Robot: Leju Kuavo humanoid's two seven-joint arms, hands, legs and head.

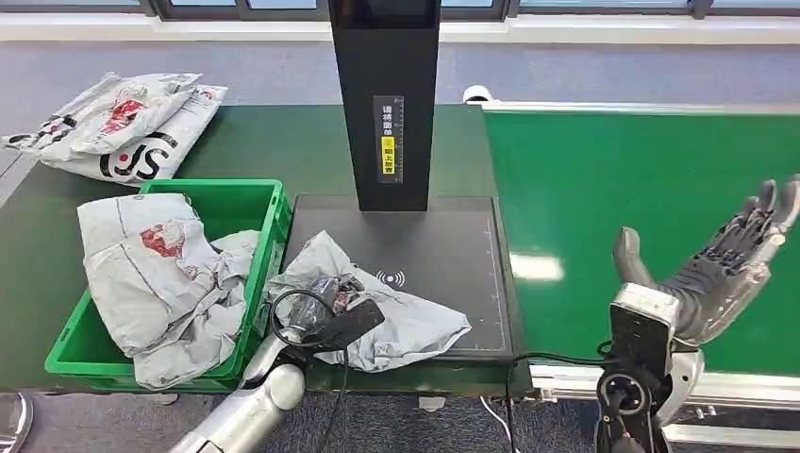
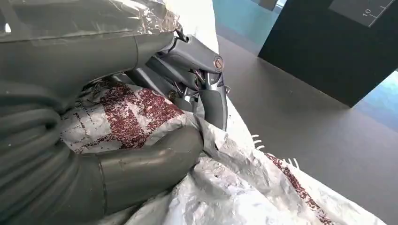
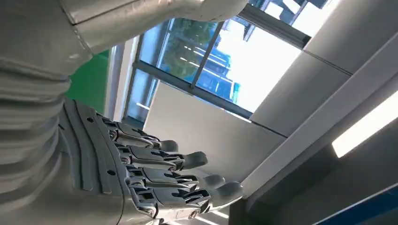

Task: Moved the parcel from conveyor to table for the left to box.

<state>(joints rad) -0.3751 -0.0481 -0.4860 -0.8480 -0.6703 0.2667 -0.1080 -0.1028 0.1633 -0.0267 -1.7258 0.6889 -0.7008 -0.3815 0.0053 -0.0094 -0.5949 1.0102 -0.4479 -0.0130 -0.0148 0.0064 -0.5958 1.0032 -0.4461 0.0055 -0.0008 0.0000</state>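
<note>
Nearest, the left hand has its fingers clamped on the crumpled grey plastic parcel, which lies on the flat black scanner pad at the desk's front edge. Beside it sits the green plastic crate. The right hand hovers empty, fingers spread, over the green conveyor belt. Farther back stands a black post.

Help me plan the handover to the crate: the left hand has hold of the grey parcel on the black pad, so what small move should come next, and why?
Probably lift the parcel slightly off the black pad. The left hand already grips it, thumb and fingers clamped on the crumpled film, and the green crate sits just beside; its wall needs clearing first.
</note>
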